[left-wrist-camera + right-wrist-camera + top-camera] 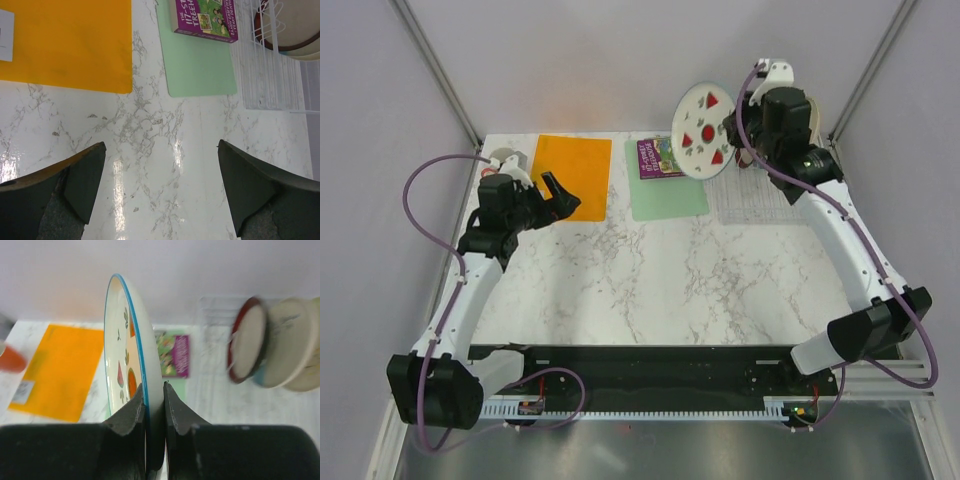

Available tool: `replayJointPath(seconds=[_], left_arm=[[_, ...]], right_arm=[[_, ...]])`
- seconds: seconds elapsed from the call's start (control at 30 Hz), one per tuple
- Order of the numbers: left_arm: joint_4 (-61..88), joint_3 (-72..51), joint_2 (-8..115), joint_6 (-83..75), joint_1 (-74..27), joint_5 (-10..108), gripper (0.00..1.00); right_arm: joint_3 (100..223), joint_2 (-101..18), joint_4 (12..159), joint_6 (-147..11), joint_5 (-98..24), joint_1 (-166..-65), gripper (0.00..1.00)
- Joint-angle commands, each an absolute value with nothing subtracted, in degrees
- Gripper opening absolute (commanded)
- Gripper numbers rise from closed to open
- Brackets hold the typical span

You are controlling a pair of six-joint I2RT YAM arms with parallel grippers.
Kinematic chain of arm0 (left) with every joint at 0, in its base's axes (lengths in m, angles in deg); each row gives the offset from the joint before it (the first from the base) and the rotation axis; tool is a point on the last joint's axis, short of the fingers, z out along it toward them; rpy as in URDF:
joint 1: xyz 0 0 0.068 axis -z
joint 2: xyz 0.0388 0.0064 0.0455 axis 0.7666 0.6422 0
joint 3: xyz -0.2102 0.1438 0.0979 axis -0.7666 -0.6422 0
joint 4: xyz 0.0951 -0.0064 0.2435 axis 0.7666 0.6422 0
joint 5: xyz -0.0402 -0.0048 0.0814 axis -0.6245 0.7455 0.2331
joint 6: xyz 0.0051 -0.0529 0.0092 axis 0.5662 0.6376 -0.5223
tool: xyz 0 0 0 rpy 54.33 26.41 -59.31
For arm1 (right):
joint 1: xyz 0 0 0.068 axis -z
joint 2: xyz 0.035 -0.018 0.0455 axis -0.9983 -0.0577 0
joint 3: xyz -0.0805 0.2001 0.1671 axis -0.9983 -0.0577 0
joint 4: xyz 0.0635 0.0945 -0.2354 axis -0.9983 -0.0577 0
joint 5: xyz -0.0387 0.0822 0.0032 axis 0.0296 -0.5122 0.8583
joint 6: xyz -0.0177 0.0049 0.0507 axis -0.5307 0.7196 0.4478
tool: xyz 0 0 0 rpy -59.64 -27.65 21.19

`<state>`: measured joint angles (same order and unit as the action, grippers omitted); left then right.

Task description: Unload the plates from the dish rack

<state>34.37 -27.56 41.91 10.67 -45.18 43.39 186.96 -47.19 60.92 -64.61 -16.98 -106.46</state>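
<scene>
My right gripper (153, 386) is shut on the rim of the white plate with red fruit motifs (125, 340) and holds it upright in the air. In the top view this plate (705, 132) hangs above the back of the table, left of the right gripper (738, 135). The dish rack (265, 75) is a white wire grid at the back right (775, 200). The maroon-rimmed plate (248, 342), the cream-and-blue plate (285, 345) and the beige plate (312, 377) stand in it. My left gripper (161, 147) is open and empty over the bare marble at the left (558, 193).
An orange mat (570, 175) lies at the back left. A green mat (665, 190) lies beside it with a purple book (658, 158) on its far end. A blurred orange thing (10, 360) shows at the far left. Grey walls close the back and sides.
</scene>
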Motion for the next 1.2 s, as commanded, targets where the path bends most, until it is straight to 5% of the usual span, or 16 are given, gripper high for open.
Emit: replayJointPath(seconds=[0.0, 0.43, 0.97, 1.07, 1.17], left_arm=[[28.82, -30.46, 39.40, 12.99, -45.74, 39.42, 1.00], [18.45, -42.76, 35.26, 18.26, -47.23, 35.72, 1.00], [0.08, -51.73, 35.18, 29.34, -47.23, 26.05, 0.96], [-3.79, -53.31, 35.53, 31.44, -47.23, 24.12, 0.89], [-5.38, -53.58, 37.02, 32.06, -47.23, 22.54, 0.72]], right_arm=[[176.13, -44.86, 69.64, -49.98, -38.70, -106.82, 0.00], [154.06, -44.85, 93.22, -35.02, -55.06, -111.30, 0.00], [151.50, -53.90, 113.26, -22.36, -63.50, -115.87, 0.00], [151.06, -55.39, 117.38, -19.64, -65.25, -116.40, 0.00], [150.53, -56.97, 121.86, -16.12, -66.58, -116.58, 0.00]])
